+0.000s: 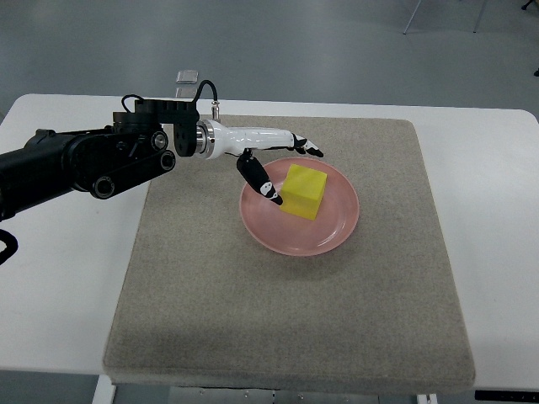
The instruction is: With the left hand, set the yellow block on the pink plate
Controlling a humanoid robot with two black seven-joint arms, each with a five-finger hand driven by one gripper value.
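Yellow block (304,191) sits on the pink plate (334,231), right at the left hand's (280,165) spread fingertips; hand's let go of it. Grey mat (253,303) covers the white surface (59,286) underneath, no readable writing.

A single camera looks steeply down from the robot's own side, set fairly high and at middling range. It takes in the whole grey mat (286,261) on the white table (50,278), with a strip of floor along the top edge. The left arm (84,164) enters from the picture's left edge.
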